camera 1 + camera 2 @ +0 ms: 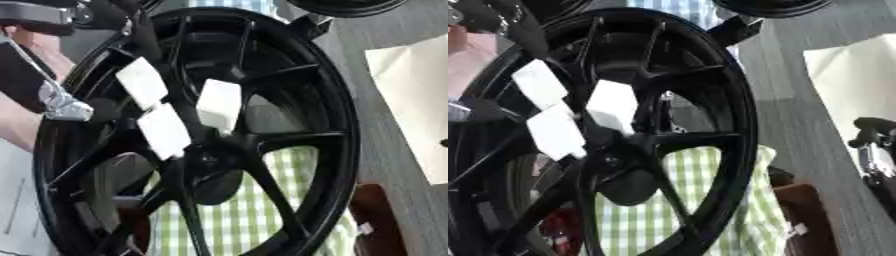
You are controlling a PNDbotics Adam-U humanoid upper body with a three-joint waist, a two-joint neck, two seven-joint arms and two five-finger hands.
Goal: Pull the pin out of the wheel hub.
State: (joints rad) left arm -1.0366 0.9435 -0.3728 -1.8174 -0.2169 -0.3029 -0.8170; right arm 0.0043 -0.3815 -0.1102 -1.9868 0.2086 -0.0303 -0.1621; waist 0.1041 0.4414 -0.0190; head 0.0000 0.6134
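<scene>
A black spoked wheel hub (337, 125) stands on edge and fills most of both views. Its centre boss (210, 159) lies just below the middle, with a dark round part (214, 187) under it. I cannot make out a pin. My left arm (66, 107), black with a silver joint, comes in from the upper left. My left hand (162, 130) is over the rim at the upper left of the wheel, black against the black wheel, and three white patches show over the spokes just above the boss. My right hand (872, 137) shows only as a black shape at the right edge, away from the wheel.
A green-and-white checked cloth (236, 215) lies behind the wheel on a grey wooden table (385, 150). A white sheet (416, 95) is at the right, a brown object (376, 215) at the lower right, another black wheel (346, 5) at the top. A pinkish shape (52, 55) shows at the left.
</scene>
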